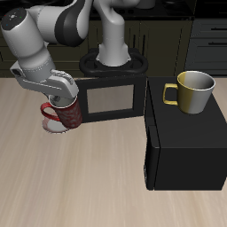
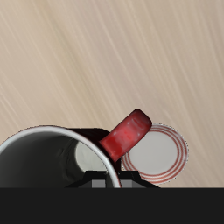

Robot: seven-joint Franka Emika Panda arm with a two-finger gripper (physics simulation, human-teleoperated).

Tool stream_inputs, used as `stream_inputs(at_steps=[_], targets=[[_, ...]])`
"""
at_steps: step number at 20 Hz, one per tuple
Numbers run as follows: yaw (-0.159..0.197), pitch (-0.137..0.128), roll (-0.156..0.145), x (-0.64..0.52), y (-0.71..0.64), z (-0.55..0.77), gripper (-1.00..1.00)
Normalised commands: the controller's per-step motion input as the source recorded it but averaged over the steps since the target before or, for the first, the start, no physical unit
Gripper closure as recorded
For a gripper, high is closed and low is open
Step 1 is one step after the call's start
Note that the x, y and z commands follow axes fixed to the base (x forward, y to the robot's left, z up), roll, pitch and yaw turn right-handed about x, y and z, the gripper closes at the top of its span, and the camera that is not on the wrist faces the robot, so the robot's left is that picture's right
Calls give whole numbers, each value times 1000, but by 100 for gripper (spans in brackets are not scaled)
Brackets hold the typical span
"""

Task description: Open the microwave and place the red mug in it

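Note:
The red mug [image 1: 66,113] is dark red and speckled, and hangs in my gripper [image 1: 60,104], which is shut on its rim. It is held just above a small white plate [image 1: 52,129]. In the wrist view the mug's grey-white rim [image 2: 42,138] and red loop handle [image 2: 128,136] fill the near field, with the plate [image 2: 161,156] beyond them. The microwave [image 1: 186,146] is a large black box on the right side of the table in the exterior view. Its door [image 1: 111,99], with a grey window, stands swung open toward the back, beside the mug.
A yellow mug [image 1: 193,91] stands on top of the microwave. The robot's base [image 1: 112,60] is behind the open door. Bare wooden table [image 1: 62,186] lies between the mug and the front edge.

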Motion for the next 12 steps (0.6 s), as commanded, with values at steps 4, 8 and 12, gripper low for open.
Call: stream_inputs(at_steps=[4, 8, 12], targets=[[-10, -25, 55, -343, 138, 144, 100], [-71, -14, 68, -208, 40, 204, 100], [-86, -10, 23, 52, -69, 105, 100]])
